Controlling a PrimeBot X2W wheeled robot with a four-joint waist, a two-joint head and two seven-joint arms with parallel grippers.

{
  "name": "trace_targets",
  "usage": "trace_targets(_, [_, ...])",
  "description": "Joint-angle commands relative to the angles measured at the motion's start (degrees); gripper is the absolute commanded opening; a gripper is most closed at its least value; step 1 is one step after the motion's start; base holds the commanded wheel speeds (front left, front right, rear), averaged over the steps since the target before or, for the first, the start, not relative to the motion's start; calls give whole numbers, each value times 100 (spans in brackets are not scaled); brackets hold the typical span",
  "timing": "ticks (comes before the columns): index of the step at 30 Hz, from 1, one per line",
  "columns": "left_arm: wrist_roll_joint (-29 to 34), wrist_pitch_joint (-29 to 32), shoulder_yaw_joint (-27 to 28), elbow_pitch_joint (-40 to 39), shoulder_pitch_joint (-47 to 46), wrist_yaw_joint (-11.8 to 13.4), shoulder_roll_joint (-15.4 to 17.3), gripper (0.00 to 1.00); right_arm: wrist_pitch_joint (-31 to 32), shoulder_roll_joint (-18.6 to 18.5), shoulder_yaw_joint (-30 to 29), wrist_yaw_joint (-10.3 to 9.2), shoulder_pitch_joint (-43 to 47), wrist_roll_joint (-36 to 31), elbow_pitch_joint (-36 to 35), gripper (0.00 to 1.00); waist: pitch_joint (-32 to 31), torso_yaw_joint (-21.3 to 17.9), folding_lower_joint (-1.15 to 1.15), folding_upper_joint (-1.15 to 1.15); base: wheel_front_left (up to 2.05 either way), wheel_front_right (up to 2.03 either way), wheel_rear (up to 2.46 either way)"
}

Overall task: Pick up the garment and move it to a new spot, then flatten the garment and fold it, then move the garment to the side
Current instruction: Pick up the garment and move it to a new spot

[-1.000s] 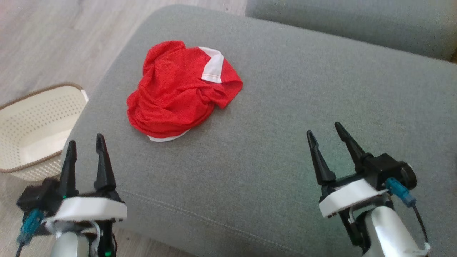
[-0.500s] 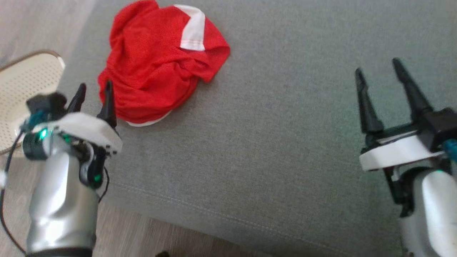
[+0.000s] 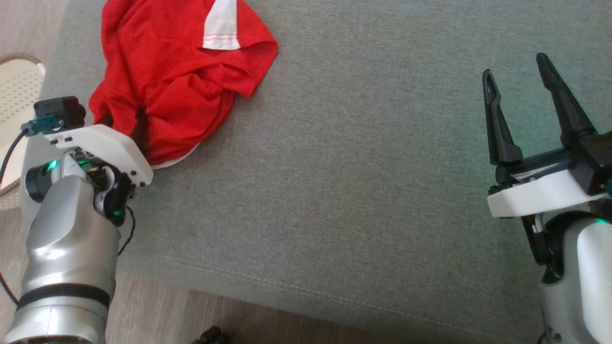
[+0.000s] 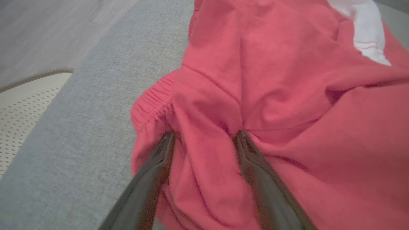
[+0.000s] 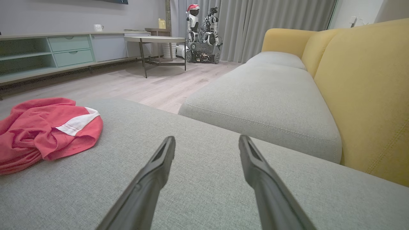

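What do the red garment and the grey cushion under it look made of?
Red garment: thin, soft knit, likely synthetic sports mesh; matte, drapes in loose folds, gathered elastic band. Grey cushion: woven upholstery fabric, matte, flecked weave with a stitched seam.

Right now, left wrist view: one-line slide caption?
Open left hand straddling a fold of the crumpled red garment on the grey cushion.

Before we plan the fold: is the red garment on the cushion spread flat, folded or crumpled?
Crumpled: the garment lies in a bunched heap with deep, irregular creases.
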Motion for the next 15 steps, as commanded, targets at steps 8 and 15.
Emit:
trace_targets(8, [-278,-722,-255,-46,-299,-38,385,0,-234,191,144,-5,-94,25,47,100,-224,-230,-1,0,0,0,0])
trace_targets(15, [-475,-1269,-757,-810,-257,-39,574,0,-624,365,109,-5,-43,182,445,100,-727,-594,-1,0,0,0,0])
